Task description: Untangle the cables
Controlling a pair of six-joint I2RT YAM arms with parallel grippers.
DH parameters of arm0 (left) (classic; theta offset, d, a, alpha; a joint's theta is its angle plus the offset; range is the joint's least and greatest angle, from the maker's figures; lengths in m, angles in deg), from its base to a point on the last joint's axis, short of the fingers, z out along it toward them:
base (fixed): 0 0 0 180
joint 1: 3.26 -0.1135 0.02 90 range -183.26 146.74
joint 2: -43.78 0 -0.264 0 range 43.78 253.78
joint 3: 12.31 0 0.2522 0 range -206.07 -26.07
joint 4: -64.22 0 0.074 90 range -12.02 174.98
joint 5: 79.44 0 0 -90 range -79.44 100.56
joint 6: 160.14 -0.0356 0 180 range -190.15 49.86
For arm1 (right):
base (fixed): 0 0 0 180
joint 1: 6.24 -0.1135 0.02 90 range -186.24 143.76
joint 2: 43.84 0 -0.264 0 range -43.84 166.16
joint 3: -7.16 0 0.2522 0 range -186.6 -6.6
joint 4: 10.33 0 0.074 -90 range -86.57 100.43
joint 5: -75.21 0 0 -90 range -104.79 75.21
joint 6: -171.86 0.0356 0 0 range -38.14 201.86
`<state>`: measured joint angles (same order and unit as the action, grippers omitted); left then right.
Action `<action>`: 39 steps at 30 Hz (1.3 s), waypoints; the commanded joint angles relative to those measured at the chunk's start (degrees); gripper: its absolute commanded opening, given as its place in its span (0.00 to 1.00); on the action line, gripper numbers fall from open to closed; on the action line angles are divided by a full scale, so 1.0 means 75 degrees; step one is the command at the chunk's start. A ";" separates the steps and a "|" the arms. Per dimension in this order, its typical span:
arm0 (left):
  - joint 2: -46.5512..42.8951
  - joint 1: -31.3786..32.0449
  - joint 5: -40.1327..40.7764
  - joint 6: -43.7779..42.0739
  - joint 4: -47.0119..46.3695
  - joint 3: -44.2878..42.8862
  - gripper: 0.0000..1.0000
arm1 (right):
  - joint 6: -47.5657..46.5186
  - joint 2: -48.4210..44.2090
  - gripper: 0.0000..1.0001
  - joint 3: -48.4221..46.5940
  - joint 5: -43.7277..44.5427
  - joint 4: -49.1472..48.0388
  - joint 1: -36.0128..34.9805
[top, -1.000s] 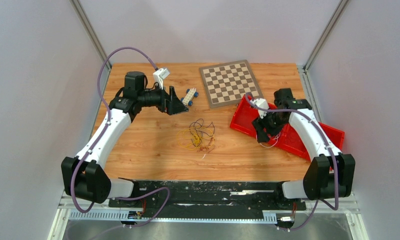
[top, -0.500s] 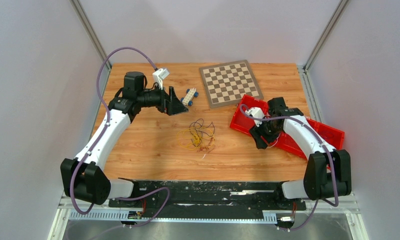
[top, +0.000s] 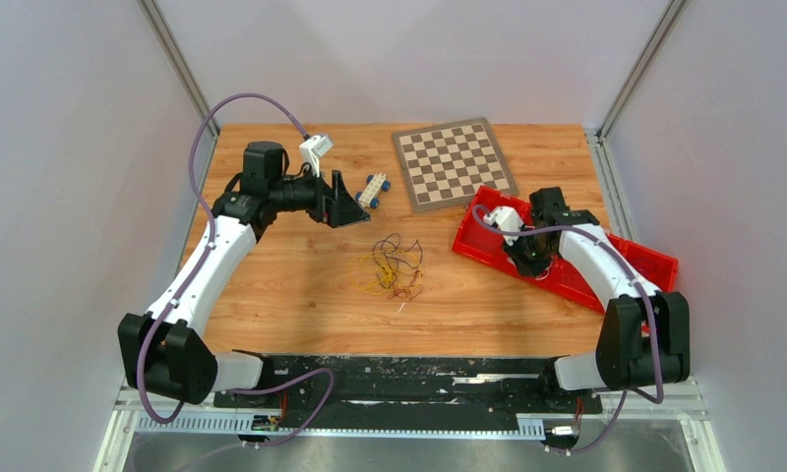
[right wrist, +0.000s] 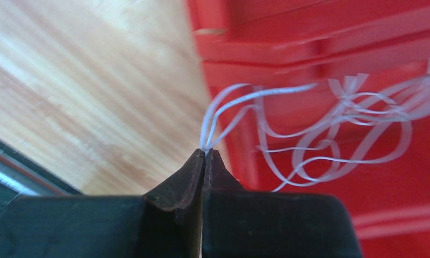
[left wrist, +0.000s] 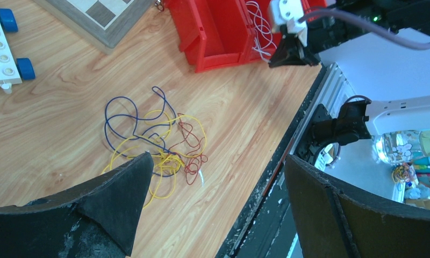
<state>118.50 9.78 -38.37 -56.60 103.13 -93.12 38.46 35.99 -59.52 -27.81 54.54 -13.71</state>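
From above, the cables [top: 390, 267] are lying in a loose tangle at the middle of the counter [top: 272, 285], well apart from both arms. The left end effector [top: 355, 205] is hanging wide open toward the far left, holding nothing, just beside a block [top: 374, 188], and a chessboard [top: 454, 162] is lying at the far edge. The right end effector [top: 527, 258] is reaching into a red tray [top: 655, 265] that is sitting by the right edge. In the left wrist view, the yellow, dark and red cables are lying flat on the wood between the spread fingers, and a white cable [left wrist: 258, 24] is lying bunched in the tray beside the right end effector. In the right wrist view, the jaws are pressing fully together, pinching a loop of the white cable at their tips near the tray's wall, and the rest of it is curling in loops across the tray floor.
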 commanded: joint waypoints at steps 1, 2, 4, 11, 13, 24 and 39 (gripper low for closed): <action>-0.0170 -0.0027 0.0019 -0.0056 -0.0026 -0.0134 1.00 | -0.0284 0.0185 0.00 -0.0976 0.0485 -0.0697 0.0533; -0.0144 -0.0027 0.0013 -0.0058 -0.0013 -0.0162 1.00 | -0.0162 0.0471 0.00 -0.1157 0.0671 -0.0825 0.0678; -0.0054 -0.0027 0.0016 -0.0049 0.0002 -0.0274 1.00 | 0.0081 0.1172 0.00 -0.1609 0.0837 -0.0983 0.0912; 0.0173 -0.0027 0.0059 -0.0152 0.0132 -0.0468 1.00 | 0.0270 0.2500 0.00 -0.2080 0.1020 -0.1526 0.0925; 0.0190 -0.0032 0.0090 -0.0232 0.0194 -0.0466 1.00 | 0.0298 0.2741 0.00 -0.2036 0.1135 -0.1747 0.0925; 0.0123 -0.0027 0.0353 -0.0475 0.0334 -0.0329 1.00 | 0.0608 0.2186 0.16 -0.1740 0.0932 -0.1753 0.1107; -0.0462 -0.0411 0.0936 -0.0523 -0.0285 0.0743 1.00 | 0.0462 0.0427 0.76 -0.3280 -0.0621 0.1202 0.1313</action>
<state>117.01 7.94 -32.01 -59.27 103.33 -88.51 42.48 41.30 -82.08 -27.07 56.62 -3.85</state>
